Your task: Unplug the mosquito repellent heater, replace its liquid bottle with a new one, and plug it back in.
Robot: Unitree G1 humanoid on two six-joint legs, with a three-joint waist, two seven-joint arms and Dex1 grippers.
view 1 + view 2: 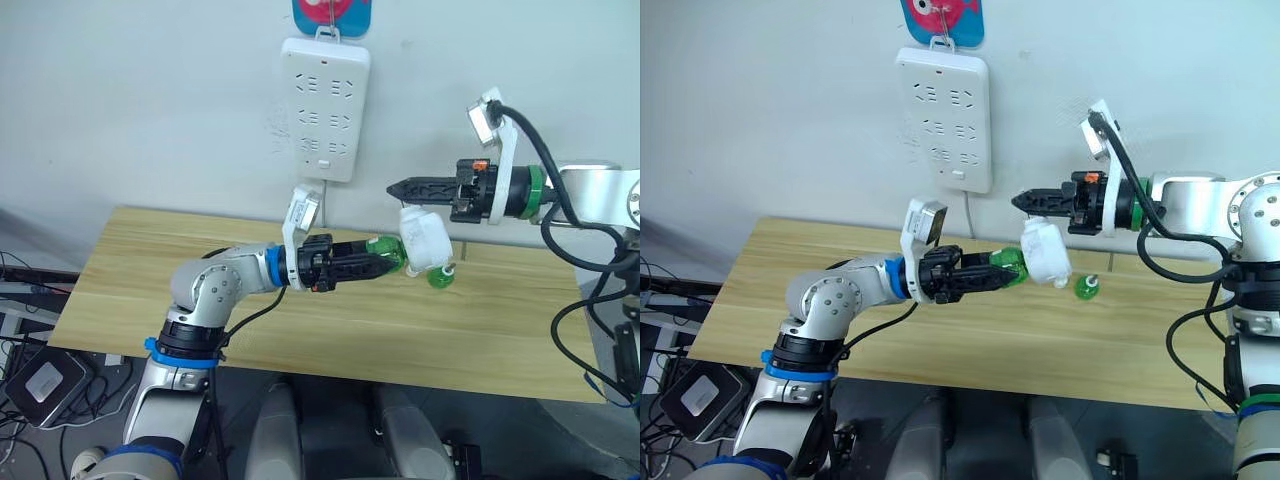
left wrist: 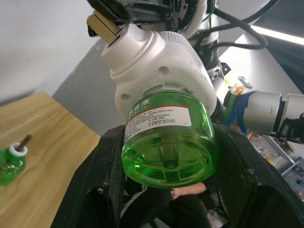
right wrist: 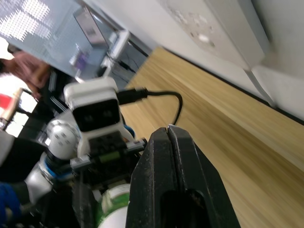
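Note:
The mosquito repellent heater (image 1: 424, 238), a small white rounded unit, hangs in the air above the table's back edge. A green liquid bottle (image 2: 167, 137) is still fitted into its underside. My left gripper (image 1: 385, 262) is shut on that bottle, a black finger on each side. The heater's brass plug prongs (image 2: 102, 27) point away from the bottle. My right gripper (image 1: 395, 187) hovers just above the heater, its fingers pressed together with nothing between them. A second green bottle (image 1: 441, 275) with a white neck and wick stands on the table below the heater.
A long white power strip (image 1: 325, 108) hangs on the wall above the table, its cord dropping behind the wooden tabletop (image 1: 200, 300). Cables and a device lie on the floor at the left (image 1: 40, 380).

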